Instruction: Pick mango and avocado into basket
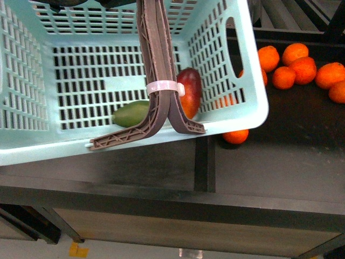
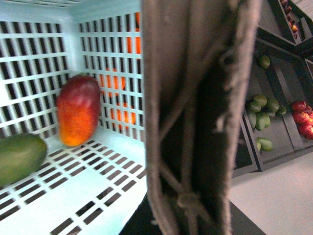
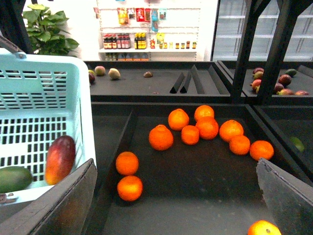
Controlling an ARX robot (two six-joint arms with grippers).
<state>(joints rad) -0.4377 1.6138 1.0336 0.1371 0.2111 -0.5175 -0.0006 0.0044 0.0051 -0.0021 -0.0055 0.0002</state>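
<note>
Mint basket holding mango and avocado, right jaws apart, left jaws' state unclear.

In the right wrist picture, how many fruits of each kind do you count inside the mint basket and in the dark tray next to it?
Red and orange oval mango, in the pale mint slotted plastic basket: 1
Smooth green avocado, in the basket: 1
Small round orange citrus fruits, in the dark tray: 11
Total: 13
</note>
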